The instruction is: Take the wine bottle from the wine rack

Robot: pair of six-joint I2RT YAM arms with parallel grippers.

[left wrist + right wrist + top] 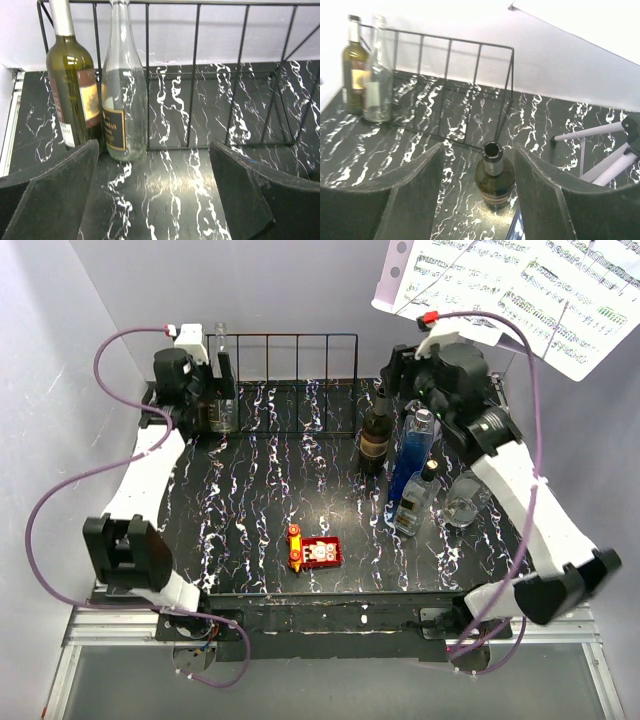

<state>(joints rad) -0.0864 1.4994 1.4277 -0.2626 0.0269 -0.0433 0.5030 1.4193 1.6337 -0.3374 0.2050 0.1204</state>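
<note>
The black wire wine rack (300, 380) stands along the back of the table. A green wine bottle (72, 85) and a clear empty bottle (122, 100) stand upright at its left end; I cannot tell if they are inside a slot. My left gripper (222, 375) is open and empty just in front of them, and the clear bottle is left of its centre (155, 200). A dark open-necked wine bottle (494, 175) stands upright on the table by the rack's right end (375, 435). My right gripper (479, 165) is open above it, with a finger on each side and no contact.
A tall blue bottle (412, 455), a small clear bottle (415, 500) and a glass (463, 502) stand close to the right of the dark bottle. A red toy (315, 552) lies near the front. Sheet music (520, 285) on a white tripod (595, 150) overhangs the back right.
</note>
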